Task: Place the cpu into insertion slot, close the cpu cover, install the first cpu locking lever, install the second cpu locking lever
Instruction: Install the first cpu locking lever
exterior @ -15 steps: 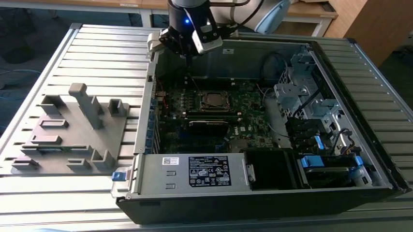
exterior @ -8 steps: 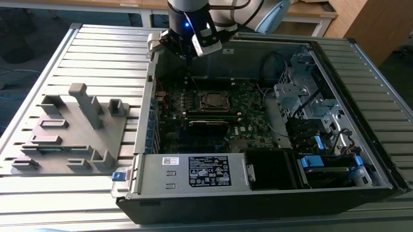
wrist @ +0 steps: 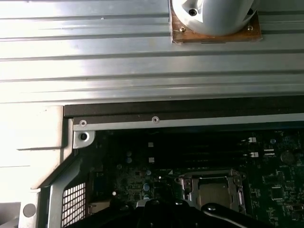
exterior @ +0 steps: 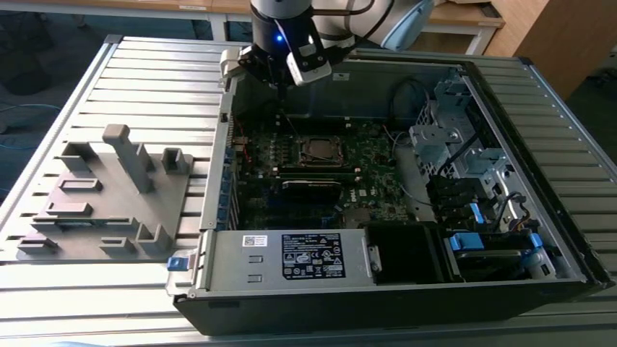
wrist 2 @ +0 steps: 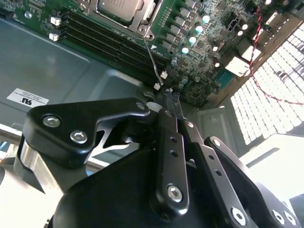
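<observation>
Our black tool point(wrist 2: 167, 96), fingertips together, hangs near the dull silver square cpu point(wrist 2: 118, 7), seated flat with top upward.

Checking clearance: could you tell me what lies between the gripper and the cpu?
In the second wrist view: black memory slots and a thin metal lever.

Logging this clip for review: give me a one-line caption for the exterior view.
Gripper hovers over the open computer case; the cpu sits in the insertion slot.
</observation>
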Controlling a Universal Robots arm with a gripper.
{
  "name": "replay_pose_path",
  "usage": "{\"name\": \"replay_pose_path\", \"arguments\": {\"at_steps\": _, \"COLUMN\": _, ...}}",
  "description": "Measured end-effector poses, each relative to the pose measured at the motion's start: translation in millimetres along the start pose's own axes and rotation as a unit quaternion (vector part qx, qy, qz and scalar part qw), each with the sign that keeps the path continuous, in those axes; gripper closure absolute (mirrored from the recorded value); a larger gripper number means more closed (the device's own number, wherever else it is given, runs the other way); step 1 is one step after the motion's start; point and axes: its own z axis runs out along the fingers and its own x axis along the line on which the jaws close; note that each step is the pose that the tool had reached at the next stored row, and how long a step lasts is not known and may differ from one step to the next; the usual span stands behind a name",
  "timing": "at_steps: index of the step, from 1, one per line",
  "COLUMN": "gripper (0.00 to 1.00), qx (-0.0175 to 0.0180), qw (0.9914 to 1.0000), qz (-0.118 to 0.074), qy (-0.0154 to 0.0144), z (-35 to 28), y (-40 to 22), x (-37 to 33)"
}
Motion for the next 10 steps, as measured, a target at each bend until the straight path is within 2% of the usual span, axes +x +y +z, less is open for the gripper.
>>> {"name": "replay_pose_path", "arguments": {"at_steps": 3, "gripper": 0.89, "qx": -0.0085, "qw": 0.99996, "qz": 0.0, "qy": 0.0005, "z": 2.2, "y": -1.2, "x": 1.6}}
{"name": "replay_pose_path", "arguments": {"at_steps": 4, "gripper": 0.89, "qx": -0.0099, "qw": 0.99995, "qz": 0.0, "qy": 0.0005, "z": 3.0, "y": -1.7, "x": 2.1}}
{"name": "replay_pose_path", "arguments": {"at_steps": 10, "gripper": 0.89, "qx": -0.0101, "qw": 0.99995, "qz": 0.0, "qy": 0.0006, "z": 11.2, "y": -3.9, "x": 4.8}}
